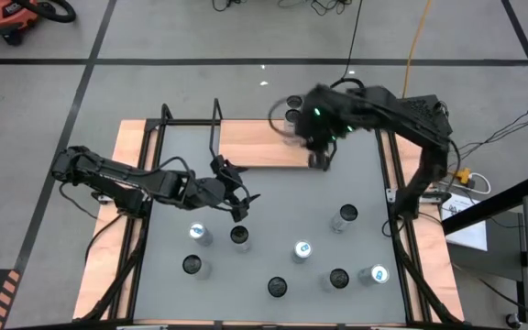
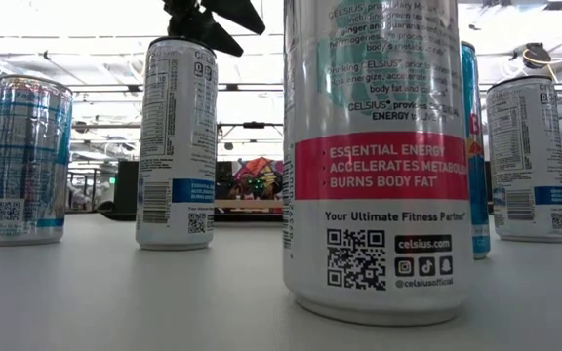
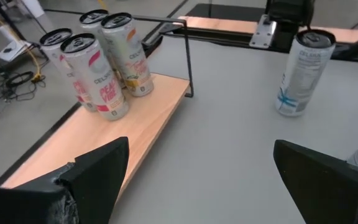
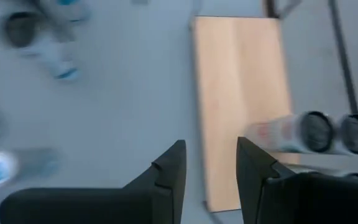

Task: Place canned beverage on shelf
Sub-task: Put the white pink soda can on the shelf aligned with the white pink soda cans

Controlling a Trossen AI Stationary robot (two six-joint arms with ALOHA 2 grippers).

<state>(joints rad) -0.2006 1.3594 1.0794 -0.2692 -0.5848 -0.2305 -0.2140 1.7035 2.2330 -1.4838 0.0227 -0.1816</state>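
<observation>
The shelf [image 1: 255, 144] is a light-wood board with black rod ends at the table's back. Several cans [image 3: 98, 74] stand together at its right end, and two tops [image 4: 331, 132] show in the right wrist view. My right gripper [image 1: 322, 161] hovers over that end of the board [image 4: 241, 93]. Its fingers [image 4: 169, 171] stand a little apart with nothing between them. My left gripper [image 1: 242, 205] hangs wide open and empty over the table's middle, just behind two standing cans [image 1: 239, 236]. A white can [image 3: 303, 71] stands ahead of its fingers [image 3: 98, 177].
Several more cans stand spread over the front half of the grey table [image 1: 273, 197], among them one at the right [image 1: 344, 217] and one at the front [image 1: 278, 287]. In the low view a tall white can [image 2: 374, 156] fills the foreground. Wooden rails edge the table [image 1: 126, 183].
</observation>
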